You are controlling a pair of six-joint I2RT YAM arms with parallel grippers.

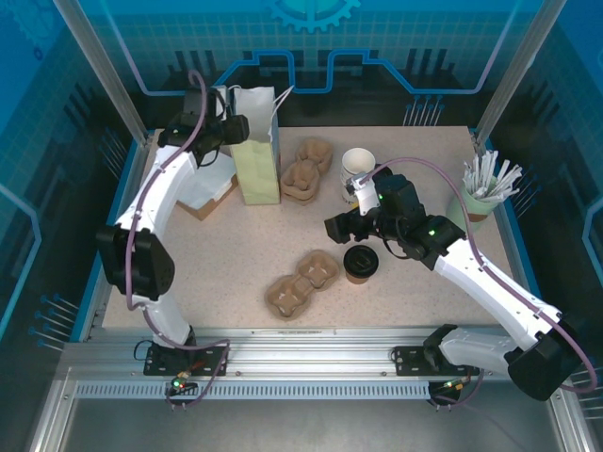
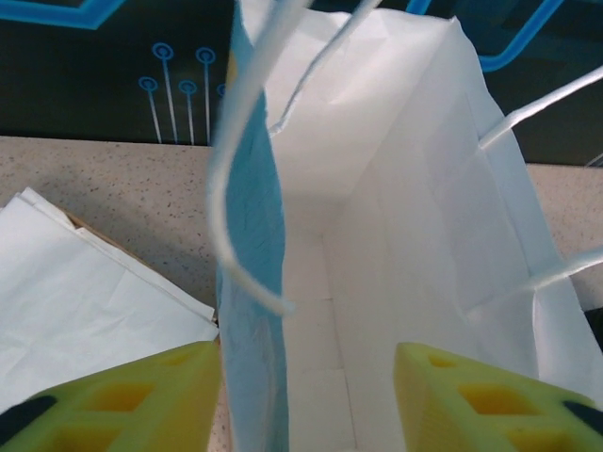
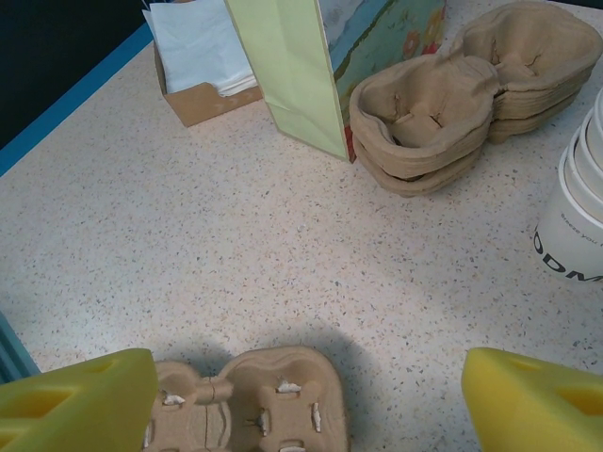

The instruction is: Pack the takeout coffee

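Where the bench (image 1: 226, 254) comes closest to the arm bases, a pulp cup carrier (image 1: 301, 282) with 2 wells lies flat. Just to its right the takeout coffee (image 1: 361, 263) stands upright on the bench, a brown cup with its black lid on, in neither claw. Just beyond the coffee the right claw (image 1: 337, 229) hangs above the bench pointing left, its 2 yellow fingers (image 3: 85, 395) spread wide with nothing gripped; its own camera looks past them at one end of the carrier. Farther back, a stack of white cups (image 1: 358, 168) stands near the right arm's wrist, a stack of pulp carriers (image 1: 306, 169) sits to its left, and a pale cup of white sticks (image 1: 485, 193) stands by the right edge. A paper bag (image 1: 256, 146) stands open-topped just left of the carrier stack. At the bag's mouth hovers the left claw (image 1: 240, 127). Its fingers (image 2: 122, 405) straddle the bag's left wall, moderately apart, one outside against the paper and one over the inside with a gap, so the wall is not pinched. Left of the bag, a cardboard box of white napkins (image 1: 207, 188) rests on the bench.
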